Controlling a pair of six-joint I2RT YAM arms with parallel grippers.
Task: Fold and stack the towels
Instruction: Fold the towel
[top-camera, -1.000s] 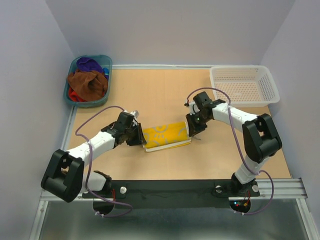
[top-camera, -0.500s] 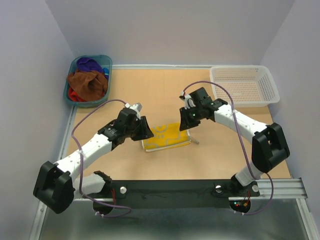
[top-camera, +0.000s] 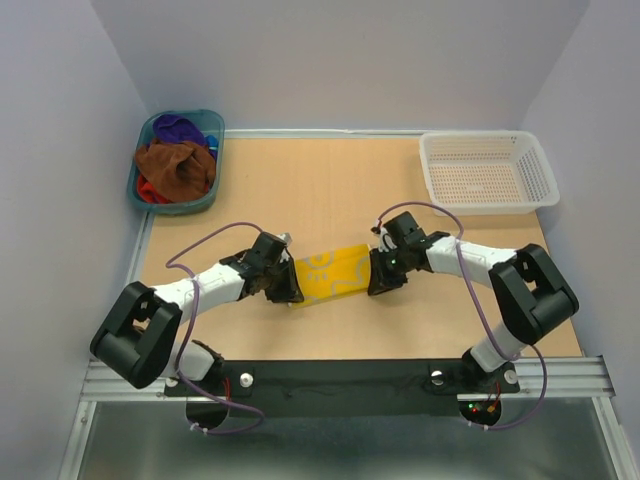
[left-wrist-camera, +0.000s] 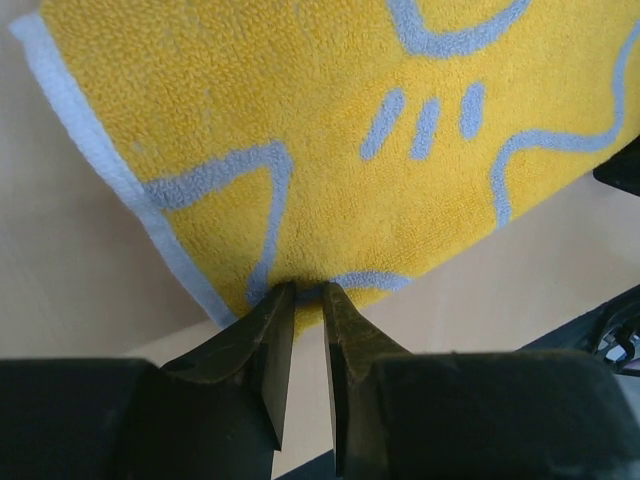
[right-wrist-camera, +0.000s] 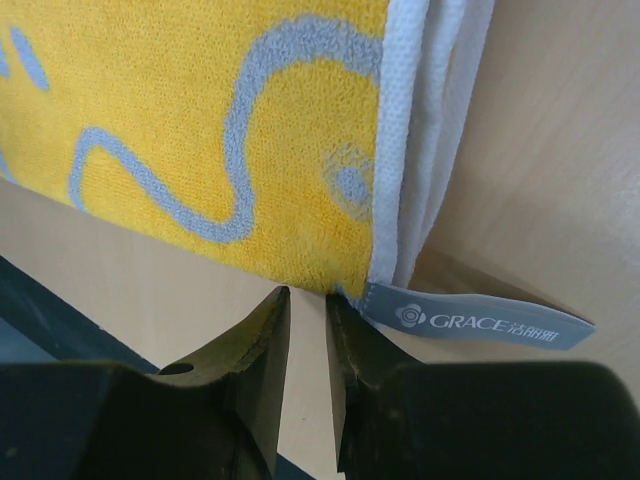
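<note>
at the centre of the tabletop (top-camera: 330, 180), the yellow towel (top-camera: 325, 272) lies as a folded strip, flat on the surface and slightly tilted, spanning the gap between the two arms. the left hand (top-camera: 287, 287) sits at the strip's left end and the right hand (top-camera: 380, 280) at its right end, so that each end can be controlled separately and the cloth held square for a fold. in the left wrist view, the left hand's fingers stand almost together with their tips on the near edge of the towel, and the fabric puckers into the narrow gap; this reads as a pinch grip on the hem. in the right wrist view, the right hand's fingers are equally close together, with their tips against the near corner, where several white-bordered layers stack beside a grey label (right-wrist-camera: 480, 320). whether cloth is actually caught between them cannot be told. the low, edge-on placement of both hands suits lifting the near edge and carrying it over, which is judged to be the step in hand. the brown towel (top-camera: 178, 165) and purple towel (top-camera: 180, 127) lie heaped in the teal tub (top-camera: 217, 150) at the far left, well apart from the work; the white basket (top-camera: 490, 205) stands at the far right corner.
</note>
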